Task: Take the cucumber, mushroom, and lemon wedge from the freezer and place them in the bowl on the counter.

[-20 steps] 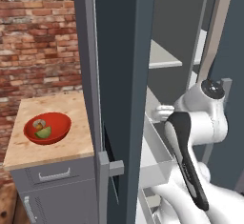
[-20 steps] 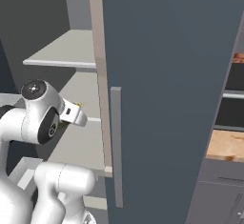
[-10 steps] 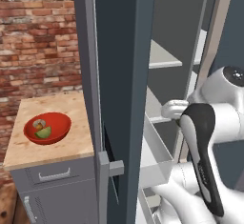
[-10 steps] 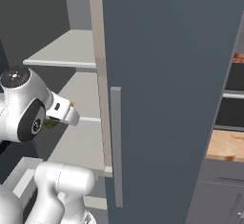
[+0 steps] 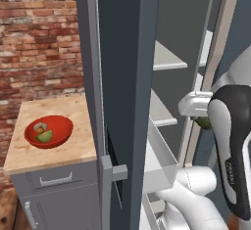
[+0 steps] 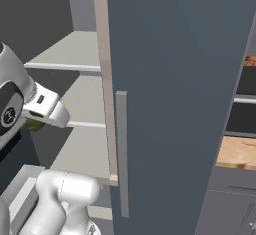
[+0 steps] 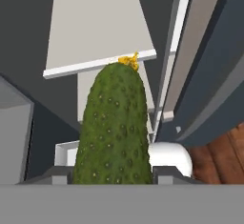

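Cucumber (image 7: 114, 127) is in my gripper (image 7: 112, 173) — hand view has it standing straight up between the jaws from 6 o'clock, bumpy dark green skin, a yellow nub at its tip near 12. The jaws are clamped on its lower end; the finger tips themselves are mostly hidden behind it.

Left base view: a sliver of dark green (image 5: 204, 123) peeks out under the white hand at about 3 o'clock, in front of the open freezer (image 5: 128, 77), next to the pale door edge. Right base view: the same green bit (image 6: 35, 124) sits just under the hand at 9 o'clock, in front of the pale grey shelves (image 6: 75, 54).

Bowl (image 5: 49, 131) is at 8 o'clock in the left base view, on the counter (image 5: 59, 150), well apart from the hand. Inside it I see the lemon wedge (image 5: 44, 136) — light yellow-green — and touching it at its 11 o'clock a small brownish piece, the mushroom (image 5: 40, 126). Brick wall (image 5: 39, 38) behind the counter at 10 o'clock.

Freezer door (image 6: 180, 104) takes the centre and 3 o'clock side of the right base view, with a grey bar handle (image 6: 122, 154) running down toward 6.
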